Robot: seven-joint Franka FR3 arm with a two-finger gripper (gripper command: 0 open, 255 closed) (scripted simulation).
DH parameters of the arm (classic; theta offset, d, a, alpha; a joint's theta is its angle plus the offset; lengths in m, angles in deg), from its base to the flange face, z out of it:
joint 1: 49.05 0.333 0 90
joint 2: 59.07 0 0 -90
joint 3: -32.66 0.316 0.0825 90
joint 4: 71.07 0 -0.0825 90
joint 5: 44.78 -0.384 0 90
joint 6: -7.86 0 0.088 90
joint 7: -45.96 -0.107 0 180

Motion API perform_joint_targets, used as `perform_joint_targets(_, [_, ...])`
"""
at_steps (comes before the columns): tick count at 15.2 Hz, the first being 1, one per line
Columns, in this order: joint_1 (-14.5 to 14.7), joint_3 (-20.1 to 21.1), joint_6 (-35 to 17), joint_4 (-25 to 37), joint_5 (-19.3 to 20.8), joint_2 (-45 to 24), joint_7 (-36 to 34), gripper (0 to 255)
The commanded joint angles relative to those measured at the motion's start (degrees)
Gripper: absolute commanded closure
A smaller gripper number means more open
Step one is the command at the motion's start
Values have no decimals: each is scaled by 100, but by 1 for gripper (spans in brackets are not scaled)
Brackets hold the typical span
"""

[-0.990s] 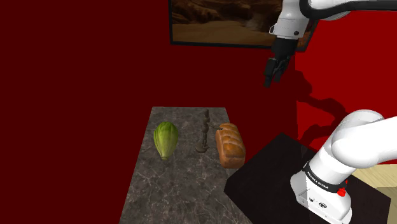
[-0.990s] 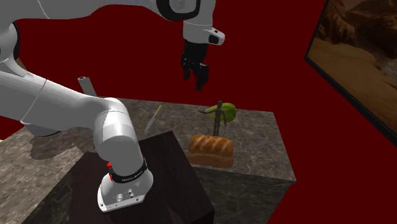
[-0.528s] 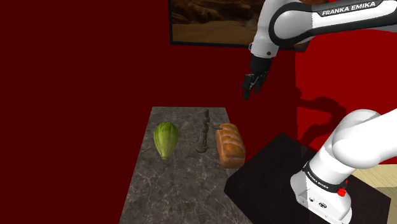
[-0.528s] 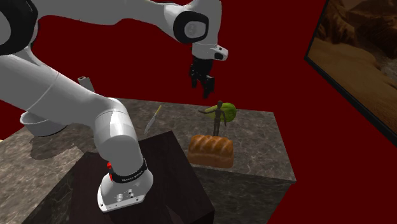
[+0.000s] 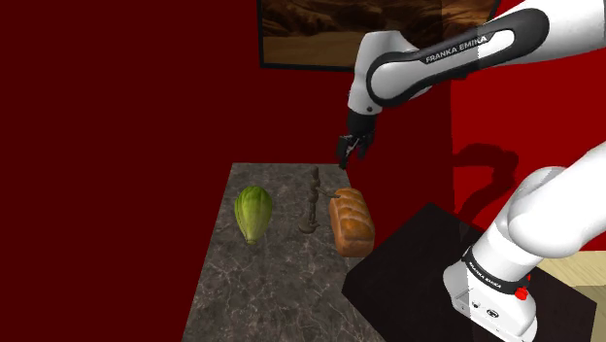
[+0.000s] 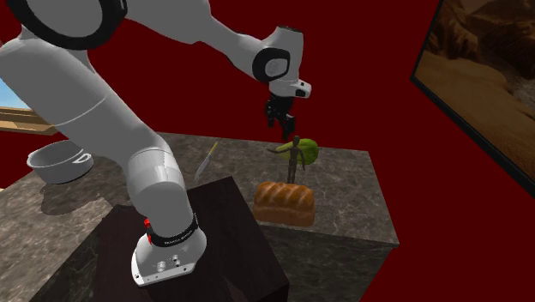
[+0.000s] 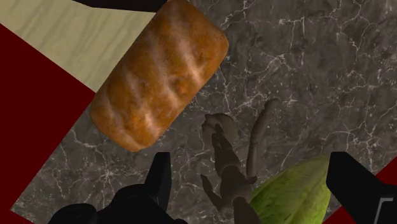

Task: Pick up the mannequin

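Note:
The mannequin (image 5: 312, 199) is a small brown wooden figure standing upright on the marble counter (image 5: 272, 282), between a green leafy vegetable (image 5: 252, 212) and a loaf of bread (image 5: 351, 222). In the second exterior view the mannequin (image 6: 296, 160) stands just behind the loaf (image 6: 284, 202). My gripper (image 5: 347, 151) hangs above and slightly to the right of the figure, close over its head (image 6: 285, 129). In the wrist view the gripper (image 7: 253, 184) is open. Its fingers (image 7: 159, 181) stand wide apart, with the mannequin (image 7: 230, 164) below and between them, untouched.
The bread (image 7: 159, 73) and the green vegetable (image 7: 292, 194) flank the figure closely. A knife (image 6: 206, 160) lies on the counter, and a grey pot (image 6: 58, 163) stands further off. My dark stand (image 6: 189, 249) is in front. Red walls and a framed picture (image 5: 340, 34) lie behind.
The arm has swung toward the shoulder view's left and come down. The gripper went from high near the picture to just above the mannequin. Nothing on the counter has moved.

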Motion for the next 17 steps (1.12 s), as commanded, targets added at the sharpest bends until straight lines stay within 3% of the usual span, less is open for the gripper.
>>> perform_joint_targets(1, [17, 93, -445, 29, 17, -432, -82, 0])
perform_joint_targets(8, [90, 337, -1525, 644, 340, -2024, -548, 0])
perform_joint_targets(17, [111, 327, -2128, 515, 439, -2504, -593, 0])
